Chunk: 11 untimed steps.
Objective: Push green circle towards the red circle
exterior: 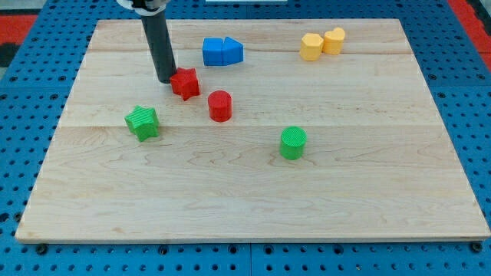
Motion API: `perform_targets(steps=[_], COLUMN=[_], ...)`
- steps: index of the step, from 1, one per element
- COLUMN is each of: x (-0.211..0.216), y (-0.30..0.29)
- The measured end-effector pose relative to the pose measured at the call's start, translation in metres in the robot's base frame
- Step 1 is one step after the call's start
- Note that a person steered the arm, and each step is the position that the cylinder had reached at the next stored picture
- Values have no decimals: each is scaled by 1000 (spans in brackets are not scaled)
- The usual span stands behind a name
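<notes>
Board (253,207) first: you see bare wood along its bottom edge, with nothing lying near either bottom corner. Moving up from there, you meet the green circle (293,142), standing a little to the view's right of centre and well apart from everything else. To the view's left, at about the same depth, sits the green star (143,123), nearer the left edge. Further up you find the red circle (220,105), up and to the left of the green circle, with open wood between the two. Just beyond it lies the red star (185,83), and my tip (166,80) rests right against that star's left side, on the far side of the red pieces from the green circle. Toward the top edge you have the blue pair (222,51) pressed together near the middle, and the two yellow blocks (322,44) touching each other toward the top right corner.

There is no pincer for you to check here, only a plain rod, so nothing is gripped.

By my judgement the push has not begun: the green circle is untouched and apart from its target. You would need my tip brought round to the circle's lower right side, then driven up and left.
</notes>
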<state>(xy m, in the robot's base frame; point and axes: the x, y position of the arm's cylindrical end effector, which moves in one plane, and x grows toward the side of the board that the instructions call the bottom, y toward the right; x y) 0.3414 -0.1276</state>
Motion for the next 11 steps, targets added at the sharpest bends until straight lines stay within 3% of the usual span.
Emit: perform_targets(steps=[1,2,3,4,5,6,7,10,11], x=[34,40,53,103,150,198,191,127,127], y=[27,60,32,34,81,172,238,198,187])
